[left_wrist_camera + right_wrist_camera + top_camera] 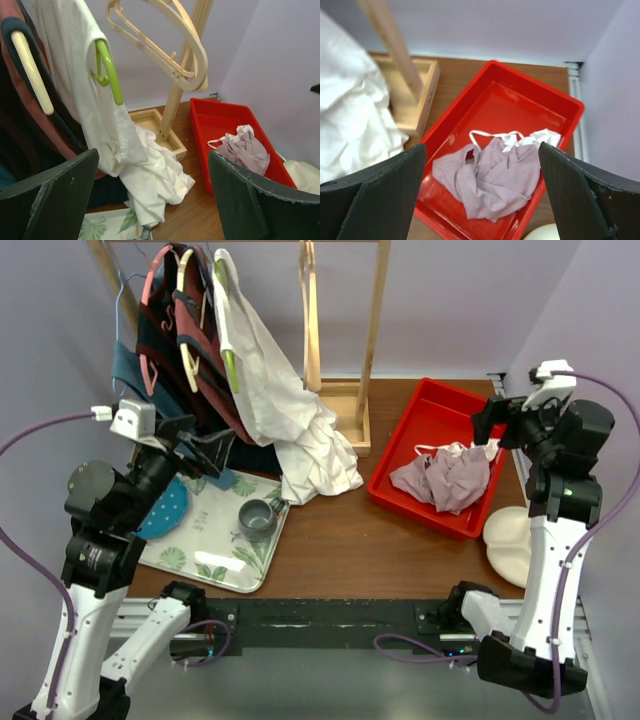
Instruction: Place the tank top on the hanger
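Top external view: wooden clothes rack stands at far centre of a brown tabletop. The lime-green hanger hangs on the rack's left part w/ the white tank top draped over it. One green arm shows through an opening in the fabric, and the top's lower part lies bunched on the tabletop just beside the rack's base. Left of it hang a faded-red shirt and a cream hanger; right of it, a bare pale wooden hanger. Left pincer is released, fingers spread wide w/ nothing between them, held near the hanging clothes & facing the tank top. Right pincer is also released, fingers wide apart, raised above a red tray at far right that holds a crumpled mauve cloth w/ white straps. Near left, a leaf-print tray carries a grey mug. A rounded white object sits at the tabletop's right edge, near side of the red tray; can't tell what it is.
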You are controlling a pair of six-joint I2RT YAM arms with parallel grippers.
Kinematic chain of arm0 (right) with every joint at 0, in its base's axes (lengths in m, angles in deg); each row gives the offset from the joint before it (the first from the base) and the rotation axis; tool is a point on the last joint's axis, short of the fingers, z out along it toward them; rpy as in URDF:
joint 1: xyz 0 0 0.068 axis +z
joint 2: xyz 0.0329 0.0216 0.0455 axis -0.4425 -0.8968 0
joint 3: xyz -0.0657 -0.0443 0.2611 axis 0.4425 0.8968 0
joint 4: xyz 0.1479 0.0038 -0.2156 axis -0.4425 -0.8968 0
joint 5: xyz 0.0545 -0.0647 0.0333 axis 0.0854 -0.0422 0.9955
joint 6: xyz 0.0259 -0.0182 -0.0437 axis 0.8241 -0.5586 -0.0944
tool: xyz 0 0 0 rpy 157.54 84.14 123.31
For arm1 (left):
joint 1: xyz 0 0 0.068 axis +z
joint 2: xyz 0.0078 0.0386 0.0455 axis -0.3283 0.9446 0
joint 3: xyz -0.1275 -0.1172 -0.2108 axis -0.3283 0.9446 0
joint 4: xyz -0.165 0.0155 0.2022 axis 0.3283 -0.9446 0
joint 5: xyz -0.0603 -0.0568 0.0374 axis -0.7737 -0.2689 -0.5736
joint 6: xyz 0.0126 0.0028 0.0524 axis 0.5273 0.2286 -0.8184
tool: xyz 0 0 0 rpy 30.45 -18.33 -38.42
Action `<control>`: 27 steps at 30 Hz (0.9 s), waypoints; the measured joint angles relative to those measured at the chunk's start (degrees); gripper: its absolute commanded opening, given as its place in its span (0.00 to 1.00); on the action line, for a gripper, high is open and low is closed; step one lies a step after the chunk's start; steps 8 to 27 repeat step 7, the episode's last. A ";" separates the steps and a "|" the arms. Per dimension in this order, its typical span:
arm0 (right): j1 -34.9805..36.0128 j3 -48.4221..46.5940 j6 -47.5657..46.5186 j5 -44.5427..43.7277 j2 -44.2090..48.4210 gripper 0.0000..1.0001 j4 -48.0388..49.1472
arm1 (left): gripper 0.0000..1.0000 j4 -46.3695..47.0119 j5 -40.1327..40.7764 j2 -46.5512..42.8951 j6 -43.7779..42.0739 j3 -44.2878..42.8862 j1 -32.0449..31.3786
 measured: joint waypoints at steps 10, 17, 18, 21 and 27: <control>0.00 -5.03 5.25 -7.32 0.09 0.99 -0.33 | 0.99 -1.53 0.68 -2.16 -3.91 3.34 -2.58; 0.00 -5.03 5.25 -7.32 0.09 0.99 -0.33 | 0.99 -1.53 0.68 -2.16 -3.91 3.34 -2.58; 0.00 -5.03 5.25 -7.32 0.09 0.99 -0.33 | 0.99 -1.53 0.68 -2.16 -3.91 3.34 -2.58; 0.00 -5.03 5.25 -7.32 0.09 0.99 -0.33 | 0.99 -1.53 0.68 -2.16 -3.91 3.34 -2.58; 0.00 -5.03 5.25 -7.32 0.09 0.99 -0.33 | 0.99 -1.53 0.68 -2.16 -3.91 3.34 -2.58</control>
